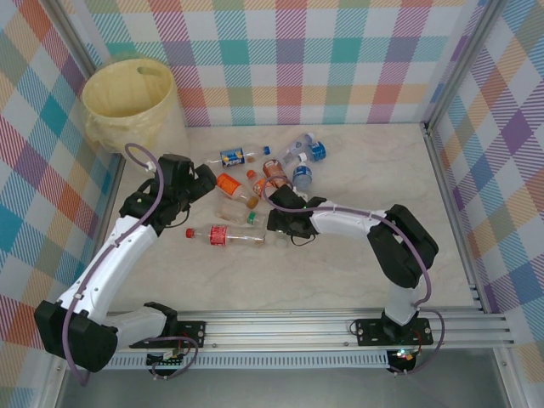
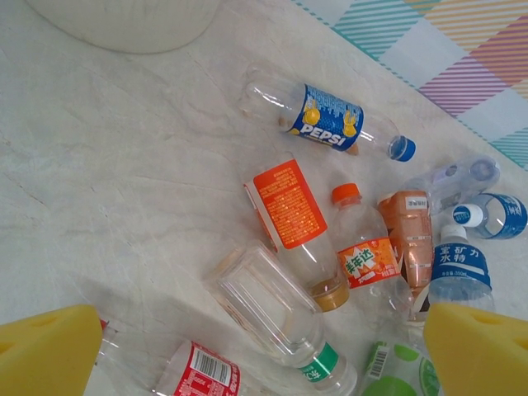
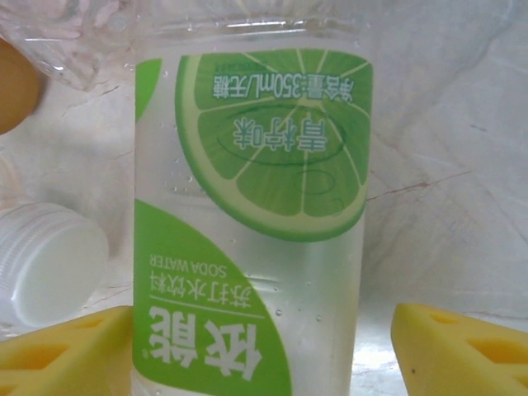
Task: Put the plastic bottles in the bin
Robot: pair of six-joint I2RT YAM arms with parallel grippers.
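Several plastic bottles lie in a cluster mid-table. My right gripper (image 1: 276,218) (image 3: 260,351) is open around a green lime-label bottle (image 3: 247,206). Its left pad (image 3: 66,355) sits against the bottle's side, while a gap separates the right pad (image 3: 462,346) from it. My left gripper (image 1: 200,183) (image 2: 264,355) hangs open above a clear green-band bottle (image 2: 276,309), with an orange-label bottle (image 2: 289,206) and a red-label bottle (image 2: 194,371) (image 1: 225,235) close by. The bin (image 1: 127,93) stands in the far left corner, its base (image 2: 124,21) at the top of the left wrist view.
A Pepsi bottle (image 1: 232,156) (image 2: 326,117) and blue-label bottles (image 1: 304,163) (image 2: 462,268) lie beyond the cluster. A white cap (image 3: 45,264) rests left of the lime bottle. Plaid walls (image 1: 340,59) enclose the table. Bare tabletop (image 1: 374,170) spreads to the right.
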